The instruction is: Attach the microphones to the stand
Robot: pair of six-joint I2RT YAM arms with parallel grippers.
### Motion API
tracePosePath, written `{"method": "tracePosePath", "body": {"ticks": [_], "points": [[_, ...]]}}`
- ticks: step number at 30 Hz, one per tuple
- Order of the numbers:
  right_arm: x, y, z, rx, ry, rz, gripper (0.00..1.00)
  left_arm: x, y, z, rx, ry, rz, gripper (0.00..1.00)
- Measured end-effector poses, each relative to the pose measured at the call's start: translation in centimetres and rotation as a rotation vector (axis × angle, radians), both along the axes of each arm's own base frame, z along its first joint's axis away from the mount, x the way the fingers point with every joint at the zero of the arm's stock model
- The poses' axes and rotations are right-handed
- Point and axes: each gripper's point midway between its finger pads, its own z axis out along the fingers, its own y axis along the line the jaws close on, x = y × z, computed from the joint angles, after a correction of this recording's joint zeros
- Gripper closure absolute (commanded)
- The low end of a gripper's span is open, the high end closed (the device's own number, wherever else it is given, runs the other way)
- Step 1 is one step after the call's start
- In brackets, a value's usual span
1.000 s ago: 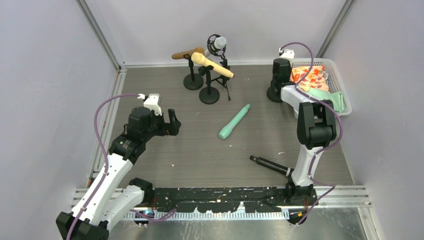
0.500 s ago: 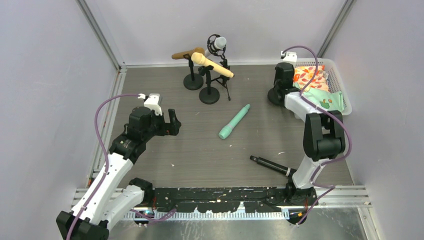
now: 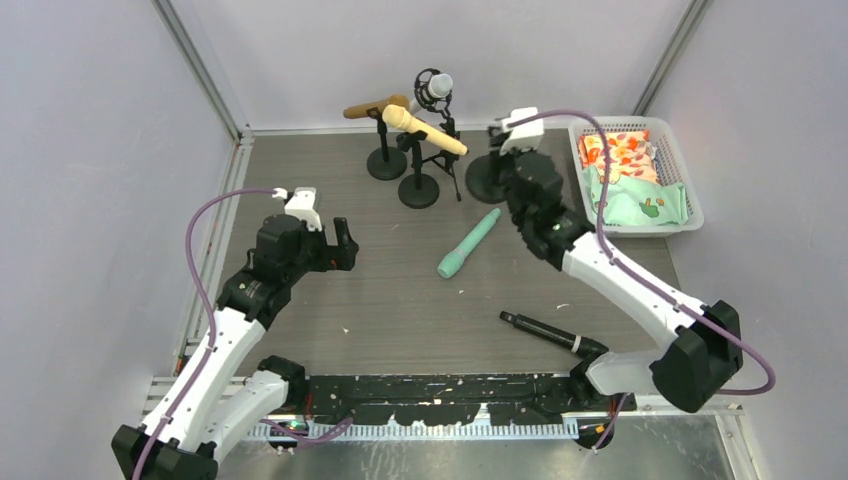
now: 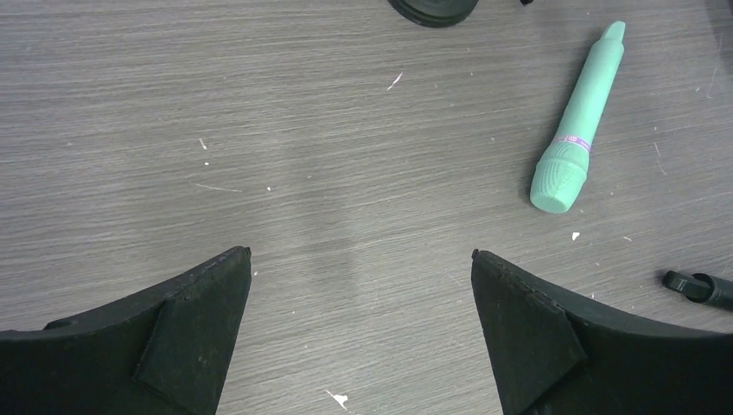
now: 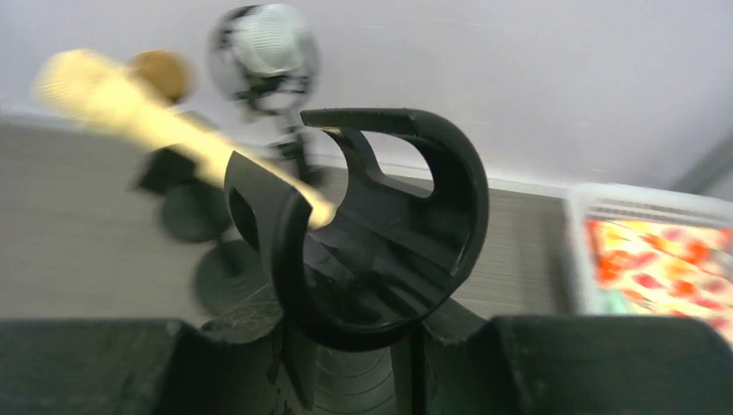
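Right gripper (image 3: 512,160) was clamped on the empty stand (image 3: 487,186), at 12 o'clock of teal mic (image 3: 468,243). Black mic (image 3: 545,332) lay at its 5. Left gripper (image 4: 359,252) was wide open, empty. Best to keep the stand upright and set it down flat.

Open table (image 3: 400,290) around teal microphone (image 3: 468,243), stands (image 3: 418,188) crowding far edge

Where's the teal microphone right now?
In the top view the teal microphone lies flat mid-table, between the loaded stands at the back and the black microphone nearer the arm bases.
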Motion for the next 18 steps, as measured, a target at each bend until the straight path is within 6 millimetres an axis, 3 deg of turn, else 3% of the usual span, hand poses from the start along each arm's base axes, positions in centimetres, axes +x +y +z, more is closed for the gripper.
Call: {"method": "tracePosePath", "body": {"ticks": [4,7,12,18], "points": [[-4.1,7.1,-0.4,0.006,0.004,0.202,0.99,-0.2,0.2,0.7,-0.005,-0.025,0.007,0.00],[-6.2,10.8,-2.0,0.019,0.038,0.328,0.99,-0.2,0.3,0.9,-0.008,-0.035,0.009,0.00],[-6.1,14.2,-4.2,0.052,0.072,0.415,0.99,-0.3,0.4,1.3,-0.011,-0.051,0.014,0.00],[-5.1,18.9,-9.2,0.075,0.135,0.512,0.99,-0.5,0.5,1.8,-0.017,-0.069,0.016,0.00]]}}
